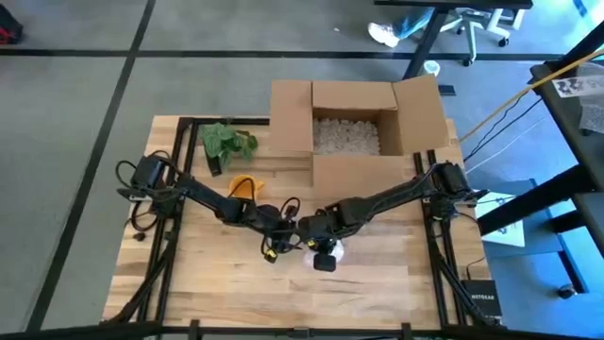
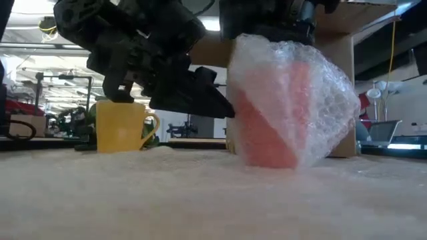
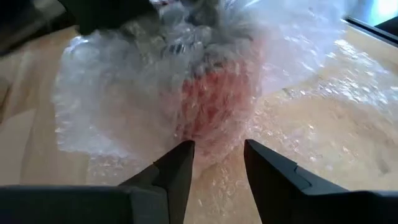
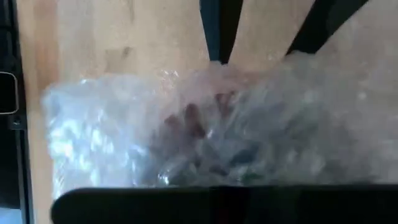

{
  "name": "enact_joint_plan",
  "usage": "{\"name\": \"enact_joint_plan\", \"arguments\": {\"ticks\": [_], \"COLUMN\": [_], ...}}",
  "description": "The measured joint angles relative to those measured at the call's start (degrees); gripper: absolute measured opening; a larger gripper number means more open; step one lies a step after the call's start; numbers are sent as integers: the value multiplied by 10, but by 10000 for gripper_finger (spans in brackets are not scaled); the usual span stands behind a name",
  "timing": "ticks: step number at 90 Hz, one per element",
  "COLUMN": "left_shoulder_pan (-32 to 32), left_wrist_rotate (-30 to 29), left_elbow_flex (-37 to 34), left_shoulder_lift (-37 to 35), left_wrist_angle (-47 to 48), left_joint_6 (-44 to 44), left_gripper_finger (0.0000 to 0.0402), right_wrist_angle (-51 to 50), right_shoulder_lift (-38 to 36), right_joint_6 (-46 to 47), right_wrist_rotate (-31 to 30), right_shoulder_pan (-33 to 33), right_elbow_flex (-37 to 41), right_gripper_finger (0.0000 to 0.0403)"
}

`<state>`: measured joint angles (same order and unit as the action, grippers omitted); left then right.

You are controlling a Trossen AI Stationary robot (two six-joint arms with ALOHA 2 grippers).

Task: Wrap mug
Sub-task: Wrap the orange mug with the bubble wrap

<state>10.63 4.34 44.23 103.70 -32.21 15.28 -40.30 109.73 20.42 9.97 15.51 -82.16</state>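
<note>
The pink mug [image 2: 270, 127] stands upright near the front middle of the wooden counter [image 1: 396, 274], already cloaked in bubble wrap [image 2: 313, 87] that balloons loosely off its far side and spreads out over the counter beneath it. The left end effector [image 3: 214, 165] sits low and just beside the bundle, its two dark fingers spread apart with nothing between them, aimed at the base of the mug. The right end effector [image 1: 324, 255] hangs directly over the top of the bundle; from its own camera I only see wrap pressed close under it, so I cannot tell whether its fingers are open or closed on the plastic.

A yellow mug [image 2: 121, 125] waits well off to the side, a green leafy plant [image 1: 226, 142] lies behind it, and an open cardboard box [image 1: 349, 118] of packing peanuts [image 1: 345, 134] sits at the back.

The step in hand looks like cinching the loose wrap. To do it well, I'd judge the right arm should steady the top while the left pinches a free fold low down and draws it snug around the mug, gently, so the mug doesn't tip or slide.
</note>
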Motion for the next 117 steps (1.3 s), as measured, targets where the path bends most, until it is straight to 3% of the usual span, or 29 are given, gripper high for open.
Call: {"name": "enact_joint_plan", "arguments": {"ticks": [46,89,117], "left_shoulder_pan": [0,26,36], "left_wrist_rotate": [4,-8,-2], "left_elbow_flex": [0,-1,-2], "left_shoulder_lift": [-4,-109,-110], "left_wrist_angle": [0,57,45], "left_joint_6": [-1,54,89], "left_gripper_finger": [129,129,129], "right_wrist_angle": [-48,-23,-14], "right_shoulder_lift": [4,46,47], "right_joint_6": [-12,-31,-37], "right_wrist_rotate": [-14,20,27], "right_shoulder_pan": [-1,-1,-1], "right_elbow_flex": [-32,-35,-33], "right_gripper_finger": [0,0,0]}}
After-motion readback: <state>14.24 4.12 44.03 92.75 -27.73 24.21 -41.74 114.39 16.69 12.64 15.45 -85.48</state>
